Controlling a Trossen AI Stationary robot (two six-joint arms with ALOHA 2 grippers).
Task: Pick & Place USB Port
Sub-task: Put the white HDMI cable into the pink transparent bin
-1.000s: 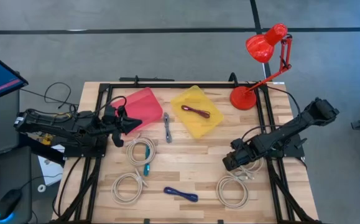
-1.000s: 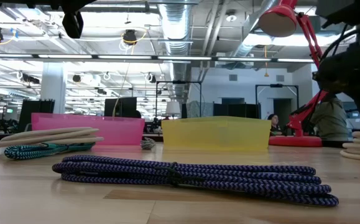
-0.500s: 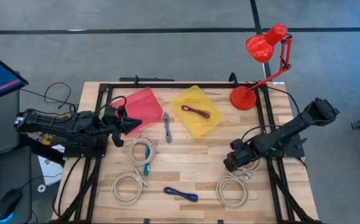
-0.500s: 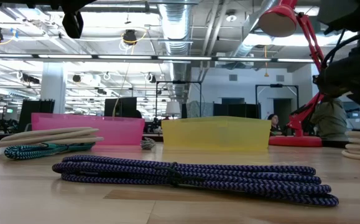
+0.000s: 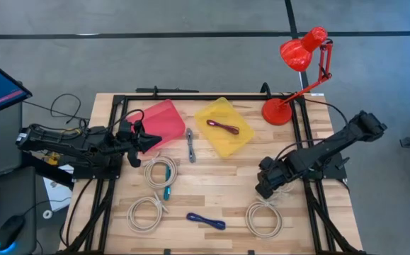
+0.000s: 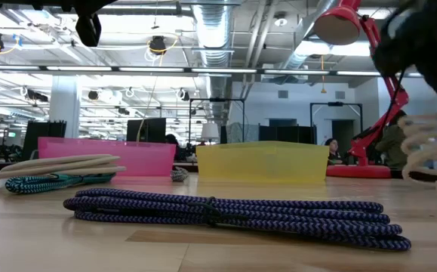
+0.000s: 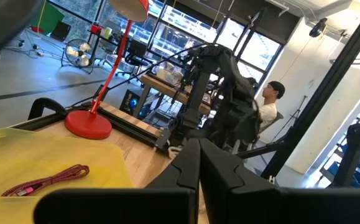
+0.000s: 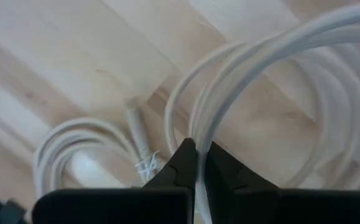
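My right gripper (image 5: 265, 185) is at the table's right side, shut on a coiled white cable (image 6: 429, 147), whose loops show raised at the right edge of the low view. A second white coil (image 5: 265, 217) lies flat on the table just nearer the front edge. A pink tray (image 5: 163, 122) and a yellow tray (image 5: 222, 134) stand at the back; a maroon cable (image 5: 222, 127) lies in the yellow one. My left gripper (image 5: 154, 142) waits shut beside the pink tray's near edge. My right gripper pinches several strands of the white coil's loop (image 8: 207, 124) between its two fingers (image 8: 183, 162), coming from above. The strands run up out of the fingertips and curve away. The coil is raised; whether its lowest part (image 6: 429, 177) is still on the table I cannot tell.
Two more white coils (image 5: 161, 171) (image 5: 146, 212), a dark blue cable bundle (image 5: 206, 221) and a grey cable (image 5: 190, 144) lie on the wooden table. A red desk lamp (image 5: 279, 111) stands at the back right. A black frame (image 5: 304, 142) runs along the table's sides.
My right gripper has taken hold of the white coil and gone up a little. In the low view the coil, which lay flat at the right, now has its loops lifted.
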